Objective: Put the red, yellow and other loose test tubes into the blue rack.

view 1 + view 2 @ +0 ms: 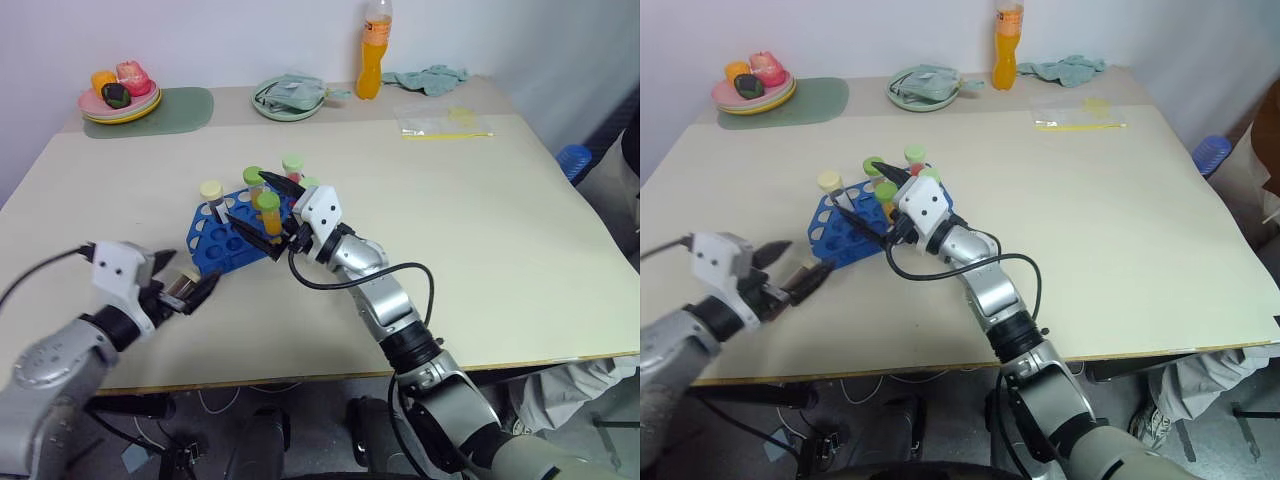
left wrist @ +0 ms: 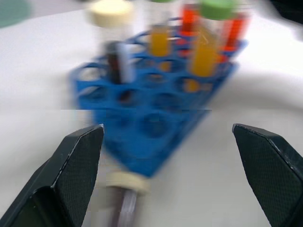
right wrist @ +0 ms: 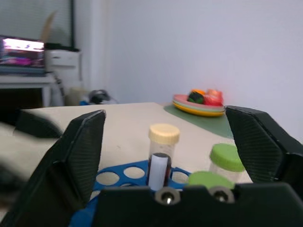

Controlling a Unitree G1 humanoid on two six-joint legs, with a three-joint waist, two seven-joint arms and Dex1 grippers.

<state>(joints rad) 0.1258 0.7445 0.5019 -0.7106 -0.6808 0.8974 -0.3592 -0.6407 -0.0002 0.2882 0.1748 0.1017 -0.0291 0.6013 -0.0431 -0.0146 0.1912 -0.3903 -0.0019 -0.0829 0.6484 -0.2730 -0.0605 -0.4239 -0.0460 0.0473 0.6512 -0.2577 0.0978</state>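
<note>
The blue rack (image 1: 228, 240) stands left of the table's middle, holding several upright tubes: a cream-capped one (image 1: 211, 192) and green-capped ones with orange or red liquid. My right gripper (image 1: 250, 200) is open over the rack. Its fingers straddle a green-capped yellow tube (image 1: 268, 212) that stands in a hole, without touching it. My left gripper (image 2: 168, 130) is open low over the table at the rack's near corner. Between its fingers a loose cream-capped dark tube (image 2: 124, 196) lies on the table beside the rack.
At the back left a plate of toy food (image 1: 120, 100) rests on a green mat (image 1: 185, 108). A bowl with a cloth (image 1: 290, 98), an orange bottle (image 1: 374, 50), a teal rag (image 1: 432, 78) and a plastic bag (image 1: 445, 125) lie along the back.
</note>
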